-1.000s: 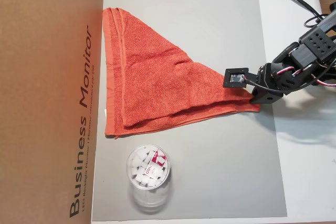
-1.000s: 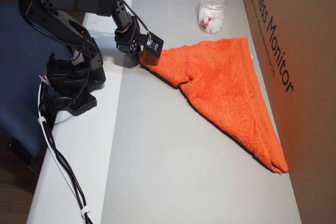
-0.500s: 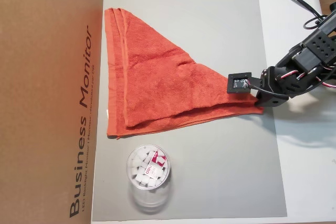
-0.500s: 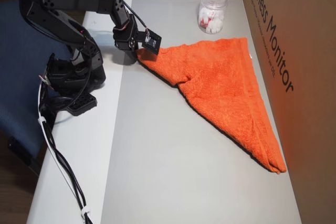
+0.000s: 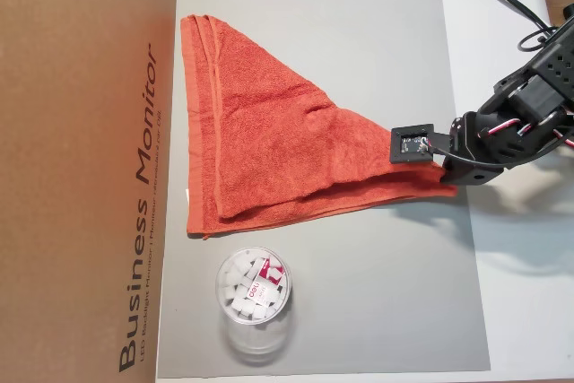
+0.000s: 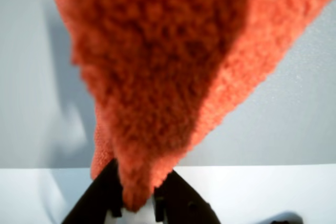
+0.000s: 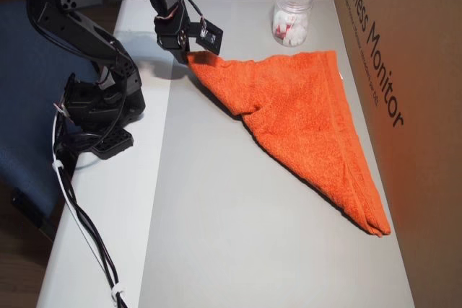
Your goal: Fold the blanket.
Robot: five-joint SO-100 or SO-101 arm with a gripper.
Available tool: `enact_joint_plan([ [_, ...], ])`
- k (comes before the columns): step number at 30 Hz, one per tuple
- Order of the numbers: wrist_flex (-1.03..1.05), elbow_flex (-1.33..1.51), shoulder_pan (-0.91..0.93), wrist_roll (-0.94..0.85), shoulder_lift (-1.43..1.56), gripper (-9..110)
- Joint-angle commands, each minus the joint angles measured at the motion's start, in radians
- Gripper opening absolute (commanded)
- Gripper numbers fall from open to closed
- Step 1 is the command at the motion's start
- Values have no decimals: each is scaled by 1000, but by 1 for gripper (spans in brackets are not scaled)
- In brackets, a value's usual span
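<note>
The orange-red blanket [image 5: 260,145] lies folded into a triangle on the grey mat [image 5: 359,33], its long hemmed edge beside the cardboard box. My gripper [image 5: 446,177] is shut on the triangle's pointed corner at the mat's right edge in an overhead view. In another overhead view the gripper [image 7: 191,58] holds that corner lifted a little off the mat, and the blanket [image 7: 303,120] stretches away towards the box. In the wrist view the blanket [image 6: 157,77] covers the upper middle of the picture, its tip pinched between the two black fingers [image 6: 107,198].
A large cardboard box [image 5: 85,168] borders the mat on the blanket's far side. A clear plastic tub [image 5: 254,298] with white pieces stands on the mat near the blanket's lower corner. The arm's base [image 7: 101,106] and cables [image 7: 86,229] occupy the white table beside the mat.
My gripper has pulled the held corner away from the box and raised it slightly. The whole blanket has slid a little towards the arm.
</note>
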Motion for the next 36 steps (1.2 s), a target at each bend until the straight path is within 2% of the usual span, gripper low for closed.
enact_joint_plan([
  [1, 52, -84, -32, 3, 21, 0],
  [21, 331, -499, -40, 8, 23, 0],
  [36, 373, -741, 272, -37, 6, 0],
])
